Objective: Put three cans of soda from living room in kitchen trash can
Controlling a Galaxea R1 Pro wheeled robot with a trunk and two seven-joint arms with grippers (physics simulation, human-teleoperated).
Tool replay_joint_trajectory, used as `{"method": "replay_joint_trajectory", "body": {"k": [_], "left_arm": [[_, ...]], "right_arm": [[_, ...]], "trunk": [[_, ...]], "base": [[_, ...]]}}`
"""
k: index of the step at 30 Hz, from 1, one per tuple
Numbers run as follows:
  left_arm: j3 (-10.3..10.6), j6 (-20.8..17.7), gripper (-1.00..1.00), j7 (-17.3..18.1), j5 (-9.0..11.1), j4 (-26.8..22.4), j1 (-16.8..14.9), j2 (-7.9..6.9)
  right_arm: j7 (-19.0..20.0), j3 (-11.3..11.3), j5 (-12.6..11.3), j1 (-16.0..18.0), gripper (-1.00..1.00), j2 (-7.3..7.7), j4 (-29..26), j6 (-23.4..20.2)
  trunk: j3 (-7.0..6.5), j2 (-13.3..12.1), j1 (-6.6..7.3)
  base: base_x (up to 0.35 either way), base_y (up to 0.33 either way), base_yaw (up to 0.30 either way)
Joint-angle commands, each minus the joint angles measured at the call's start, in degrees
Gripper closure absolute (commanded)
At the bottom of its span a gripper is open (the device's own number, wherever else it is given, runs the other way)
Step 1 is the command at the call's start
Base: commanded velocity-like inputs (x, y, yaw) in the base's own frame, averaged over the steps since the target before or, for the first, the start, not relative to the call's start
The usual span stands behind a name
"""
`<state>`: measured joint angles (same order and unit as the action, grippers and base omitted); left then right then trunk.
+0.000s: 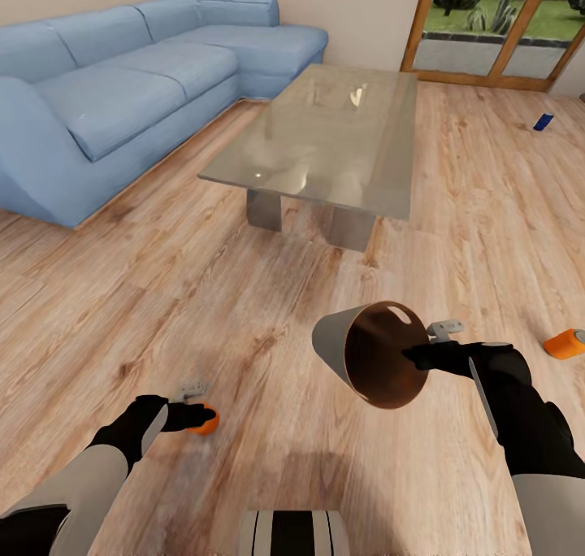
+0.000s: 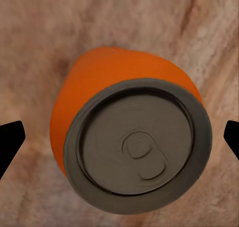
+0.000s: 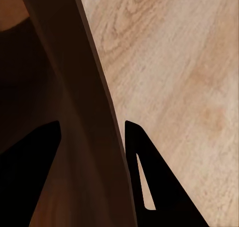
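Note:
An orange soda can [image 1: 206, 420] with a grey top [image 2: 137, 157] lies on the wood floor. My left gripper [image 1: 198, 417] is open around it, its fingertips [image 2: 11, 143] wide apart on either side and not touching it. My right gripper [image 1: 417, 355] is shut on the rim of the trash can [image 1: 341, 343], which hangs tipped on its side above the floor, its orange-brown inside [image 1: 382, 361] facing me. In the right wrist view the bin wall [image 3: 82, 107] runs between the two fingers [image 3: 149, 172]. A second orange can [image 1: 565, 343] lies at the far right. A dark blue can [image 1: 543, 121] lies farther back.
A glass coffee table [image 1: 325, 133] on metal legs stands ahead in the middle. A blue corner sofa [image 1: 114, 84] fills the left side. Wood-framed glass doors [image 1: 496, 28] are at the back right. Open wood floor [image 1: 268, 426] lies between my arms.

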<state>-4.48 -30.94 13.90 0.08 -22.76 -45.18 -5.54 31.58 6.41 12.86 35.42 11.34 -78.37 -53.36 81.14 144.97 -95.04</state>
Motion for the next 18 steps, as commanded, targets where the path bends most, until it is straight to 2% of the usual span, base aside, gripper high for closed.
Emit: {"method": "replay_joint_trajectory", "body": {"k": [1, 13, 14, 18], "left_arm": [[0.0, 0.0, -1.00, 0.0, 0.0, 0.0, 0.0, 0.00], [0.0, 0.1, -1.00, 0.0, 0.1, 0.0, 0.0, 0.00], [0.0, 0.1, 1.00, 0.0, 0.1, 0.0, 0.0, 0.00], [0.0, 0.2, 1.00, -0.1, 0.2, -0.1, 0.0, -0.06]], "right_arm": [[0.2, 0.0, -1.5, 0.0, 1.00, -0.01, 0.0, -0.3], [0.2, -0.1, -1.5, 0.0, 1.00, -0.01, 0.0, -0.3], [0.2, -0.1, -1.5, 0.0, 1.00, -0.01, 0.0, -0.3], [0.2, -0.1, -1.5, 0.0, 1.00, -0.01, -0.1, -0.3]], "trunk": [[0.22, 0.0, -0.01], [0.44, 0.0, -0.04], [0.44, 0.0, -0.04], [0.44, 0.0, -0.04]], "base": [[0.000, 0.000, 0.000], [0.000, 0.000, 0.000], [0.000, 0.000, 0.000], [0.000, 0.000, 0.000]]}}
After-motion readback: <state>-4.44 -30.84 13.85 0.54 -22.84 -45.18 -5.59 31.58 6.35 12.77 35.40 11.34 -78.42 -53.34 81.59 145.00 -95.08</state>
